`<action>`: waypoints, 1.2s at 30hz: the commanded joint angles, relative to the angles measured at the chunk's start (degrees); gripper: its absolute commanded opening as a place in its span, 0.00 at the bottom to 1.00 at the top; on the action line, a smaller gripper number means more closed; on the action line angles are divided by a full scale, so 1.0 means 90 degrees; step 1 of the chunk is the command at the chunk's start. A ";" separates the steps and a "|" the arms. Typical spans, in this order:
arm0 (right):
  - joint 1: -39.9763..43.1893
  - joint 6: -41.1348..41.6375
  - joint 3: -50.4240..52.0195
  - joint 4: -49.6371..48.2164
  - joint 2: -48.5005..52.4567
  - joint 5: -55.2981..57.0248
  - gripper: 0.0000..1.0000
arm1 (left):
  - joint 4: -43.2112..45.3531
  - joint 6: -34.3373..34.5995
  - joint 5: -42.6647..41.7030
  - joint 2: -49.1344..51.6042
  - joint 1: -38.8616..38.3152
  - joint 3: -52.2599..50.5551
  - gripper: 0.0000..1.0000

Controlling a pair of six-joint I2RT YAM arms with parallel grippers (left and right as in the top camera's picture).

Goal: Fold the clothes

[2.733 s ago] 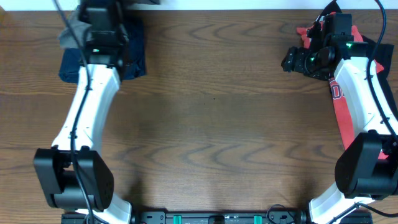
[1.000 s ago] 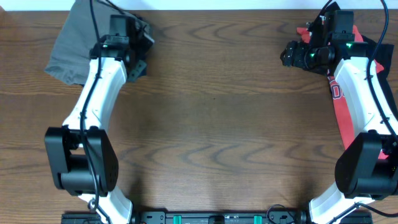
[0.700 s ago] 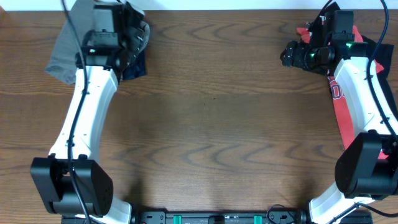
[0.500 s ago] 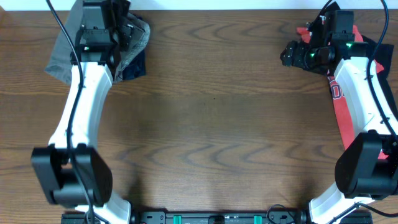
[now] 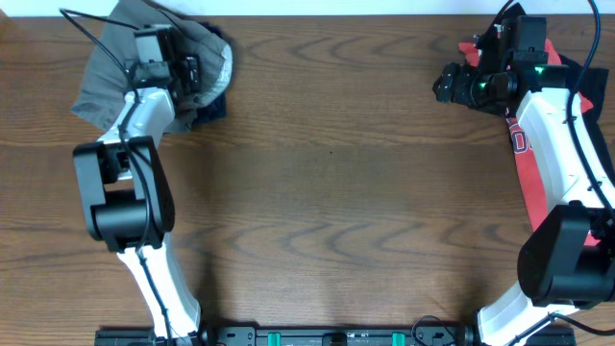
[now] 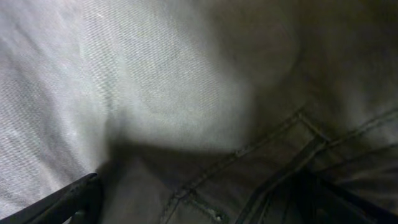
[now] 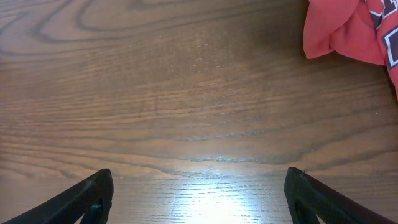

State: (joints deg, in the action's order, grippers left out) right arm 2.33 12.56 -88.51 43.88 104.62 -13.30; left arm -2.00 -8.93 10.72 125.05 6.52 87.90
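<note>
The grey-khaki shorts (image 5: 104,72) lie bunched at the table's far left corner, partly over the dark navy shorts (image 5: 209,106). My left gripper (image 5: 192,69) hovers just above the grey shorts, open. In the left wrist view the grey shorts (image 6: 186,93) fill the frame, with a stitched seam between the spread fingers (image 6: 68,202) of the left gripper (image 6: 199,208). The red T-shirt (image 5: 527,178) lies along the right edge under my right arm. My right gripper (image 5: 447,86) is open over bare wood. The right wrist view shows the right gripper (image 7: 199,199) and a corner of the red T-shirt (image 7: 339,31).
The brown wooden table (image 5: 327,192) stretches between the two arms. Its far edge meets a white strip just behind the grey shorts. Cables run off both arms.
My left gripper has opened and let go of the grey shorts, which now lie over the navy shorts. The left arm has moved down. The right arm has not moved.
</note>
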 commanded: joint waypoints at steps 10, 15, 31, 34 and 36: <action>-0.0017 -0.0656 -0.0100 -0.0109 -0.0070 -0.0078 0.99 | -0.0202 0.0219 0.0019 -0.1532 -0.0049 0.0061 0.98; -0.0017 -0.1421 -0.0469 0.0182 -0.0403 -0.0107 0.99 | -0.0726 0.0219 0.0019 -0.2914 -0.0160 0.0058 0.98; -0.0845 -0.2926 -0.0950 0.2266 -0.1819 -0.0899 0.99 | -0.1001 0.0219 0.0022 -0.4155 -0.0163 0.0056 0.98; -0.0848 -0.2926 -0.0947 0.2280 -0.1814 -0.0835 0.97 | -0.1185 0.0219 0.0022 -0.4155 -0.0163 0.0056 0.98; -0.0848 -0.2926 -0.0950 0.2297 -0.1814 -0.0835 0.99 | -0.1370 0.0219 0.0022 -0.4155 -0.0163 0.0056 0.98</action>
State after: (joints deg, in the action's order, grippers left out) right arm -4.71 -12.69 -96.75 64.42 88.12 -20.75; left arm -13.21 -7.46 10.68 87.55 4.93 88.60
